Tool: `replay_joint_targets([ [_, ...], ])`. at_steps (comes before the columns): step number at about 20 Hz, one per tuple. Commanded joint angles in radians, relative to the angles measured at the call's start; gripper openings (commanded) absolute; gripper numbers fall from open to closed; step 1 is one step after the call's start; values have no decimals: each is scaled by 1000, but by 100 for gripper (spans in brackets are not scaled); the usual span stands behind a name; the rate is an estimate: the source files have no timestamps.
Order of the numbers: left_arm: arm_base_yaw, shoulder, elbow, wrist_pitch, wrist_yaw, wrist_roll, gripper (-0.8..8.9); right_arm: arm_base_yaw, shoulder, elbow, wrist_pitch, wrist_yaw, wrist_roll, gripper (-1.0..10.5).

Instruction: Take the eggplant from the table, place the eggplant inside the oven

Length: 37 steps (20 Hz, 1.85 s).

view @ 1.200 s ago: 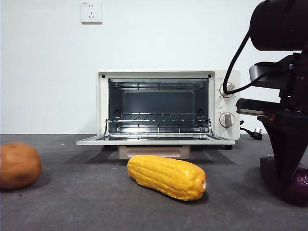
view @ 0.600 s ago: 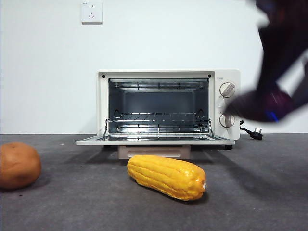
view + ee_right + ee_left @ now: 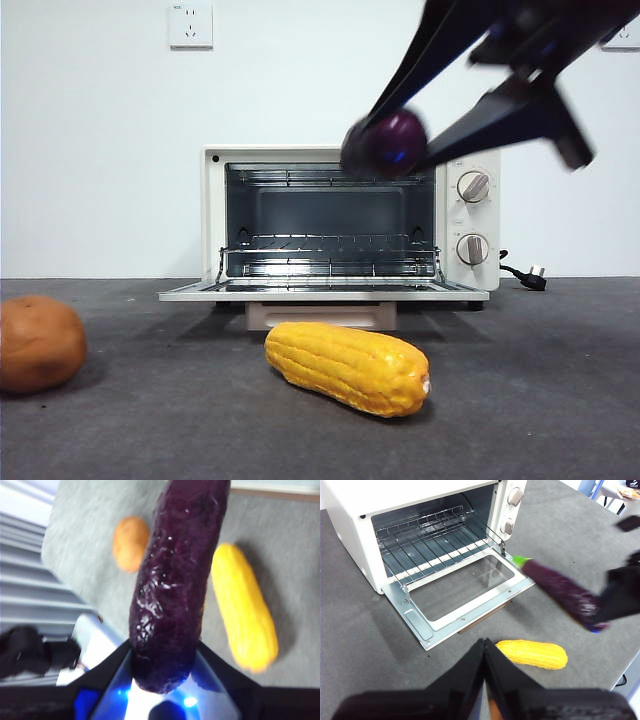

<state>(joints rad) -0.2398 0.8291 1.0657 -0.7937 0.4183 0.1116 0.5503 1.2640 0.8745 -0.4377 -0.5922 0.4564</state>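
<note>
I see the eggplant up in the air before the oven's upper front edge, blurred, its far end cut off in the right wrist view. The right gripper pinches its base between its fingers. The oven door lies open; only the wire rack shows inside. On the desk lie the corn and potato. The left gripper's fingers are pressed together.

Glossy dark purple eggplant hangs lifted before the open cream oven's top edge, above the table.
</note>
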Motion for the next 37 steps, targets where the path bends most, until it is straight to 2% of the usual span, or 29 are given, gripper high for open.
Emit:
replay_joint_targets([
  [1, -4, -2, -6, -2, 1, -3, -6, 0, 110, 49, 67, -3, 50, -12],
  [6, -4, -2, -6, -4, 1, -3, -6, -1, 340, 269, 87, -3, 68, -12],
  [11, -4, -2, -6, -11, 1, -3, -6, -9, 530, 478, 69, -1, 117, -12],
  [15, -22, -2, -6, -24, 0, -2, -6, -39, 634, 580, 72, 35, 169, -12],
  [22, -37, -2, -6, -25, 0, 4, -6, -82, 690, 622, 146, 248, 225, -12],
  [28, -37, -2, -6, -25, 0, 4, -6, -85, 692, 622, 182, 543, 224, -12],
  [31, -37, -2, -6, -28, 0, 4, -6, -85, 692, 622, 230, 580, 222, -12],
  [33, -37, -2, -6, -28, 0, 4, -6, -85, 692, 622, 252, 586, 219, 11],
  [34, -37, -2, -6, -28, 0, 4, -6, -85, 692, 622, 252, 586, 214, 68],
  [36, -37, -2, -6, -28, 0, 4, -6, -85, 692, 622, 251, 591, 208, 294],
  [37, -37, -2, -6, -28, 0, 4, -6, -85, 692, 622, 251, 594, 208, 320],
])
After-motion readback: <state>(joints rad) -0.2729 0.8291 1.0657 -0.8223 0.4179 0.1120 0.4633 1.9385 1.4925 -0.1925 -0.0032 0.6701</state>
